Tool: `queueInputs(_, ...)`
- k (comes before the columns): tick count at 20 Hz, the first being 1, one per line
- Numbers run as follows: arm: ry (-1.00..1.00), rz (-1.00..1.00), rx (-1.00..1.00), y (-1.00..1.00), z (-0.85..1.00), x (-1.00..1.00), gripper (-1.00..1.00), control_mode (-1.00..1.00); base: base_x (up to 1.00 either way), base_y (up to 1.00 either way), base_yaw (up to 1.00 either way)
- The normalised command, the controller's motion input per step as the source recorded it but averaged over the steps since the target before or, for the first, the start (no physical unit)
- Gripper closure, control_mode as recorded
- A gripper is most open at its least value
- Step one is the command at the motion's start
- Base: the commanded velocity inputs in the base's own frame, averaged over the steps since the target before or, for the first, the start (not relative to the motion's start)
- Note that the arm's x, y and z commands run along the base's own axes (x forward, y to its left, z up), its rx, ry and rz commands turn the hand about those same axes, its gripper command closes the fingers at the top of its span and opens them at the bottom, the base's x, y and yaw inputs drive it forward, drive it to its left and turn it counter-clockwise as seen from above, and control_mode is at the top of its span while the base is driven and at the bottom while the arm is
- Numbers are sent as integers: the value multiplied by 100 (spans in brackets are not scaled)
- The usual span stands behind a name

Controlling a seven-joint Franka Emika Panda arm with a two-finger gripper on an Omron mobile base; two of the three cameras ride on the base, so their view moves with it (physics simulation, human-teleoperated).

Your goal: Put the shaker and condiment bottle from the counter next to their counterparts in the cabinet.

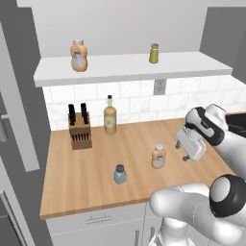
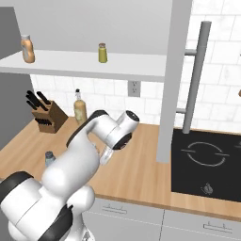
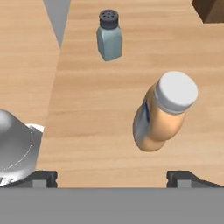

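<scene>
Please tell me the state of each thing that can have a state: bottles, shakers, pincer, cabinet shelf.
condiment bottle: upright on the counter, capped, not held.
shaker: upright on the counter, capped, not held.
pincer: open, above the counter, holding nothing.
orange counterpart bottle: upright on the cabinet shelf.
olive-green shaker: upright on the shelf.
amber bottle: upright by the wall.

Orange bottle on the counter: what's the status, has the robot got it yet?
Gripper open, above the counter, holding nothing. Condiment bottle upright, untouched, just ahead of the jaws. Shaker beside it, apart. Nothing between.
</scene>
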Motion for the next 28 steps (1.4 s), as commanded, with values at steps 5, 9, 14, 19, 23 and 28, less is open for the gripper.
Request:
queueInputs(5,0,-12,10,2,-10,0,-100,-100,0,0,0)
queueInputs(9,0,-24,18,2,-13,-7,-100,-100,0,0,0)
queueInputs(14,0,-17,11,13,-8,0,-100,-100,0,0,0)
queueInputs(19,2,-3,6,27,-28,19,-100,-100,0,0,0)
queueInputs(23,2,0,6,15,-26,59,-100,-100,0,0,0)
queueInputs(28,0,2,9,0,-13,59,-100,-100,0,0,0)
